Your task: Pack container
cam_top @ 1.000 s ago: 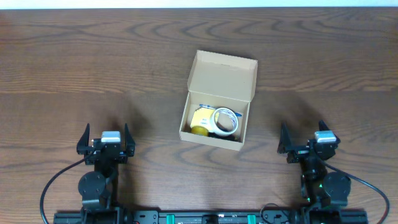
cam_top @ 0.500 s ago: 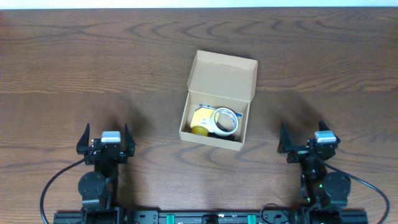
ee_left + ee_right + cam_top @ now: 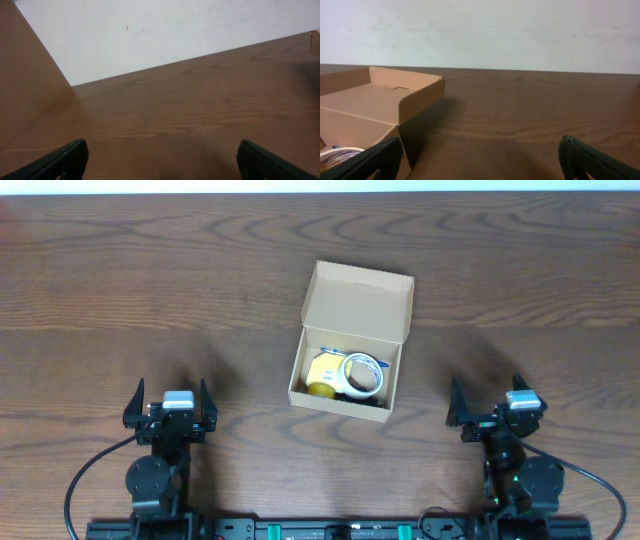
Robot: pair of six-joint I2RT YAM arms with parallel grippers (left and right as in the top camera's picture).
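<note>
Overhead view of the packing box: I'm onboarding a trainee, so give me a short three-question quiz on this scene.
1. True or false: the lid of the container is shut.
2. Which lies inside it? A) a roll of tape B) scissors C) a mug
3. Fill in: the left gripper and the right gripper both stand ___, holding nothing.
Key: 1 false; 2 A; 3 open.

no visible change, container (image 3: 358,305) in same spot, nothing moved
</note>
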